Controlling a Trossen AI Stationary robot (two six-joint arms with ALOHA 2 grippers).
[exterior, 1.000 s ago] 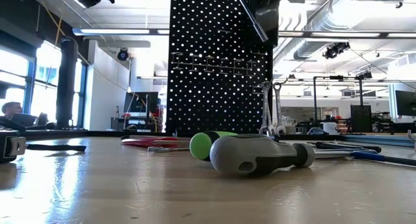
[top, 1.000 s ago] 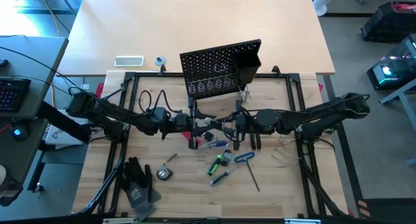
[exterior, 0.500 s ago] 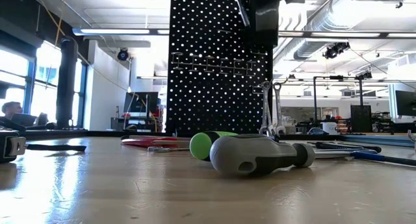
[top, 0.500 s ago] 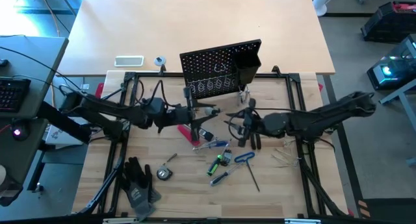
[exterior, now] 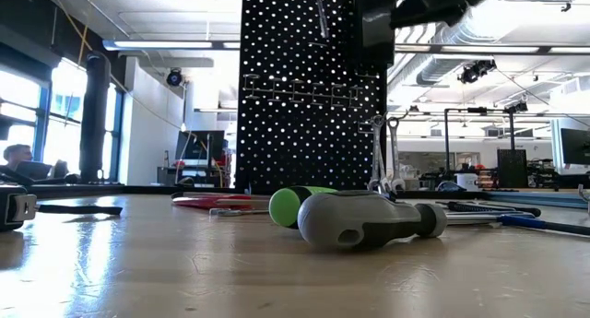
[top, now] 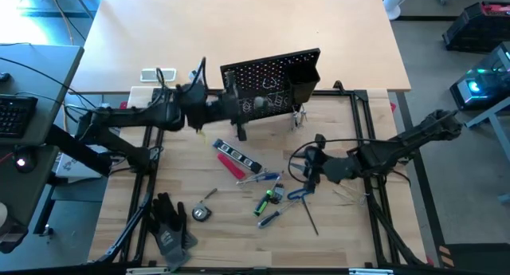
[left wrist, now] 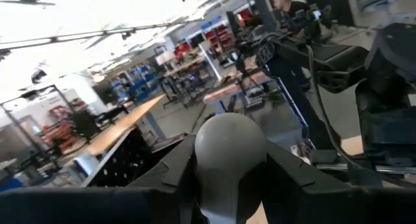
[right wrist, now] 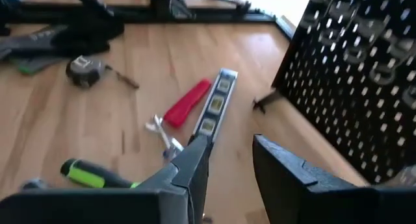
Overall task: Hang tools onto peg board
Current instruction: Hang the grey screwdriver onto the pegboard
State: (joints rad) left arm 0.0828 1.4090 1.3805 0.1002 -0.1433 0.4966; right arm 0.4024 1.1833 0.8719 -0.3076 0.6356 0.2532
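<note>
High view: no legible writing

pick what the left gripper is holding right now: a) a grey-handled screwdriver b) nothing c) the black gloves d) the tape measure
a: in the left wrist view the left gripper is clamped on a rounded grey handle, and in the high view that arm is at the peg board; the gloves and tape measure lie on the table.
</note>
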